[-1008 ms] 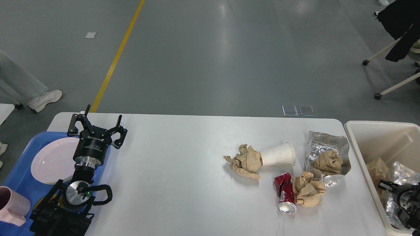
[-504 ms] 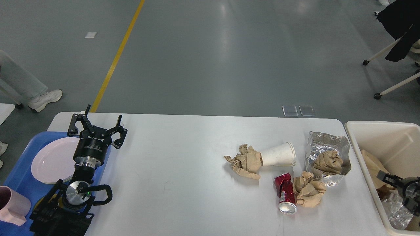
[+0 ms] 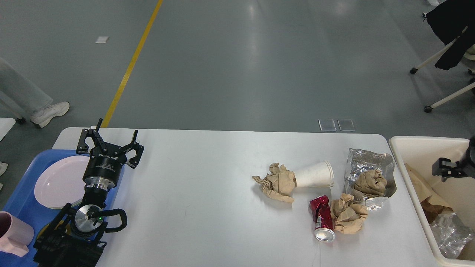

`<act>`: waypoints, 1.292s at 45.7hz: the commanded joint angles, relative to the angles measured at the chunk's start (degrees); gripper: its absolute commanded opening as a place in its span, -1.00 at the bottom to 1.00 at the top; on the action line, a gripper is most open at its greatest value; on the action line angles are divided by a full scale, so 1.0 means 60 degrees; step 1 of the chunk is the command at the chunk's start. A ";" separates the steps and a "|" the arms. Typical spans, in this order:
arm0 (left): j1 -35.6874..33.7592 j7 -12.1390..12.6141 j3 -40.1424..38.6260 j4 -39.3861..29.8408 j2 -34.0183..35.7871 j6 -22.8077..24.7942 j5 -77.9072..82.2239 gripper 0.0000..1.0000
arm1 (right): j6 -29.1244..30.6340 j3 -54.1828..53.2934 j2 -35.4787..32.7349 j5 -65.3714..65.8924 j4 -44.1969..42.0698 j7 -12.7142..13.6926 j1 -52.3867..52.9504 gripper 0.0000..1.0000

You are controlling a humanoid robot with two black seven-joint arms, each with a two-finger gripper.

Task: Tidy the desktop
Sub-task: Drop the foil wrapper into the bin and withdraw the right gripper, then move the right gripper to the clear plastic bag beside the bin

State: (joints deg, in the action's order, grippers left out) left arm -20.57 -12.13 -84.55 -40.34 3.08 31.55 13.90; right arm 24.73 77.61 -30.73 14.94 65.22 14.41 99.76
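The white desktop point(image 3: 207, 207) carries a cluster of rubbish right of centre. It holds a crumpled brown paper point(image 3: 276, 182), a white paper cup point(image 3: 314, 174) lying on its side, a silver foil bag point(image 3: 367, 163) with a brown paper wad point(image 3: 370, 183) on it, a crushed red can point(image 3: 322, 218) and another brown paper ball point(image 3: 349, 214). My left gripper point(image 3: 117, 129) stands open and empty at the far left, over the tray's edge. My right gripper point(image 3: 446, 167) hangs above the bin at the right edge. It shows too small and dark to tell its fingers apart.
A cream plastic bin point(image 3: 419, 142) stands off the desktop's right end with foil point(image 3: 447, 231) and brown paper point(image 3: 426, 196) inside. A blue tray point(image 3: 26, 207) at the left holds a pink plate point(image 3: 55, 183) and a pink cup point(image 3: 13, 231). A person's leg and chairs stand beyond.
My right gripper has risen out of the bin and moved further back, leaving the foil lying in the bin. The left arm has not moved.
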 commanded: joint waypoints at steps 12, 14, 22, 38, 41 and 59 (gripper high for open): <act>0.0000 -0.0015 0.0000 0.0000 0.0000 0.0000 -0.0002 0.93 | 0.2486 0.0307 0.1694 -0.0088 0.4625 -0.0057 0.5666 1.00; 0.0000 -0.0015 0.0000 0.0000 0.0000 0.0000 -0.0002 0.93 | 0.2412 0.0263 0.1796 -0.0088 0.5108 -0.0057 0.6090 1.00; 0.0000 -0.0015 0.0000 0.0000 0.0000 0.0000 -0.0002 0.93 | 0.2324 -0.0308 0.1811 -0.0102 0.5741 -0.0072 0.6752 1.00; 0.0000 -0.0001 0.0000 0.0000 0.0000 0.0000 -0.0002 0.93 | 0.0832 -0.0367 0.1753 -0.1110 0.5668 -0.0086 0.5903 1.00; 0.0000 -0.0001 0.0000 0.0000 0.0000 0.0000 -0.0002 0.93 | 0.0027 -0.0280 0.1782 -0.2222 0.5580 -0.0086 0.5377 0.96; 0.0000 -0.0001 0.0000 0.0000 -0.0015 0.0000 -0.0002 0.93 | -0.2596 -0.0820 0.1621 -0.8594 0.4000 -0.0043 0.2067 0.96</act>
State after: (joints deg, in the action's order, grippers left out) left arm -20.57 -12.13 -84.55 -40.34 3.01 31.55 13.90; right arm 12.85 74.55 -19.79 -23.45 94.83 14.01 119.52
